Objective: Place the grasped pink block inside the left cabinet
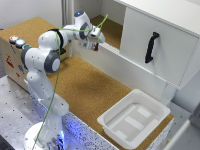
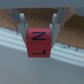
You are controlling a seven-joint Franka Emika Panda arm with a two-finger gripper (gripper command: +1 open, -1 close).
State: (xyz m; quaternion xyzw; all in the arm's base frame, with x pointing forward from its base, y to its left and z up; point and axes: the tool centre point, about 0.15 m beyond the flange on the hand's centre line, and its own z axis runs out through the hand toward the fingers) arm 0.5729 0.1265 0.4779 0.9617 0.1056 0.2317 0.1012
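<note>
My gripper (image 1: 96, 46) is shut on the pink block (image 2: 38, 42), a pinkish-red cube with black letters on its faces, held between the two fingers (image 2: 22, 25) in the wrist view. In the exterior view the block shows only as a small red spot (image 1: 96, 47) at the fingertips. The gripper hangs just over the low white front wall (image 1: 107, 56) of the left cabinet (image 1: 111, 30), whose cork-brown floor lies behind it. The same white wall (image 2: 55, 60) runs right under the block in the wrist view.
At the exterior view's right is a white-doored section (image 1: 155, 45) with a black handle (image 1: 151, 47). A shallow white plastic tray (image 1: 134, 117) sits on the cork table (image 1: 85, 85) near the front. A wooden box with coloured buttons (image 1: 15, 50) stands at the left.
</note>
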